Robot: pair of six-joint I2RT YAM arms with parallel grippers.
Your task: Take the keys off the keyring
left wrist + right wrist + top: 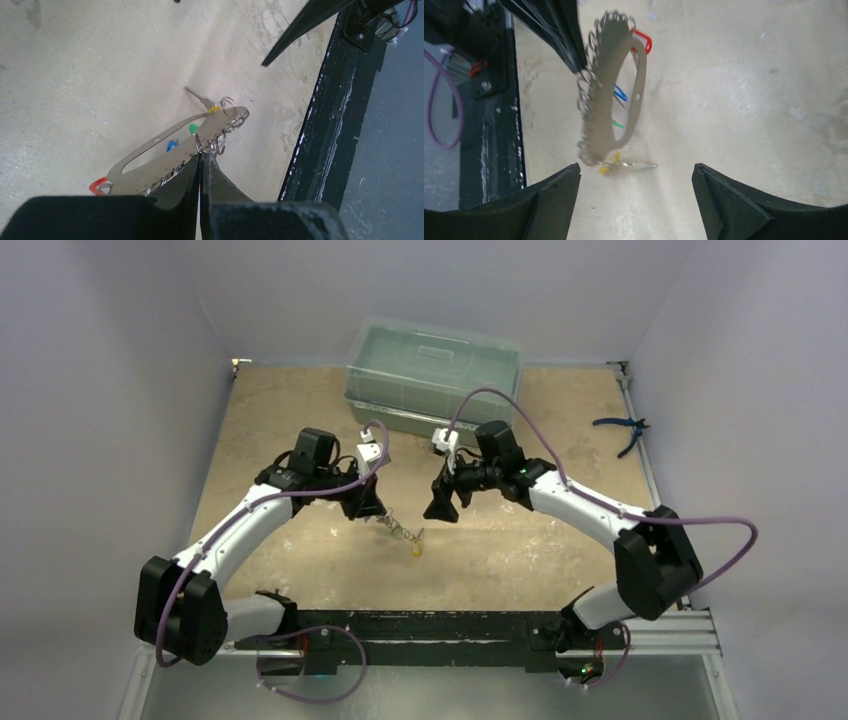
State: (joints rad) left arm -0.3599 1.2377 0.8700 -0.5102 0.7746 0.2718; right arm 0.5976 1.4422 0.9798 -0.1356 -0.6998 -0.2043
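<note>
Now, both my arms reach inward over the table [530, 550]: my left gripper [201, 156] clamps the keyring [165, 162], which hangs with the keys [610, 161] (yellow lowest) attached; my right gripper [636, 172], fingers spread wide, faces it just beside.

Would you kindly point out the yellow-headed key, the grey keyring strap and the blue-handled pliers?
Yellow-headed key [610, 161]: right wrist view, its yellow head.
Flat grey keyring strap [150, 174]: left wrist view, its wide band.
Blue-handled pliers [618, 424]: top external view, its handles.
</note>
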